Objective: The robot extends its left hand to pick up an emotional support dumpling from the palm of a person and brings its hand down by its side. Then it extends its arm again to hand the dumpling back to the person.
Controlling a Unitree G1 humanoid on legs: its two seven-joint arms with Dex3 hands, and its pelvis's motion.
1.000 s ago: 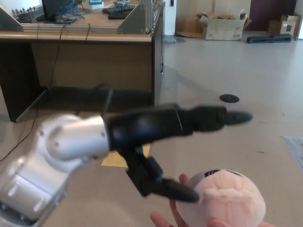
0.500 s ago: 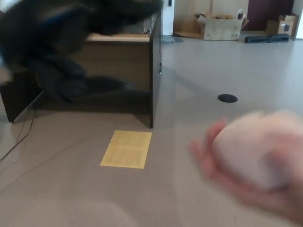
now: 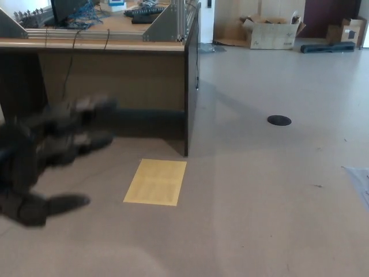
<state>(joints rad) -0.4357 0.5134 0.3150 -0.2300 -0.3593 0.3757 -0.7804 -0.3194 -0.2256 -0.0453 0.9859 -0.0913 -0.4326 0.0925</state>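
At lower left of the head view, the left hand (image 3: pixel 49 158) shows as a dark, motion-blurred shape. Two thick fingers (image 3: pixel 86 107) point right, one above the other with a gap between them, and the thumb (image 3: pixel 66 202) juts out well below them. The digits read as spread apart with nothing between them, though the blur softens every edge. Fingertips lie in front of the dark lower panel of the wooden desk (image 3: pixel 115 75); thumb tip lies over bare floor (image 3: pixel 265 202).

Just right of the hand, apart from it, a yellow sheet (image 3: pixel 155 182) lies flat on the floor near the desk's front corner. Cables (image 3: pixel 72 52) hang down the desk's face; dark equipment and metal brackets sit on its top. Farther right, a small black disc (image 3: pixel 279 120) rests on the floor. Cardboard boxes (image 3: pixel 268 32) stand against the far wall.

Dumpling: not visible anywhere in the view. Person's palm: not visible. Right hand: out of view.
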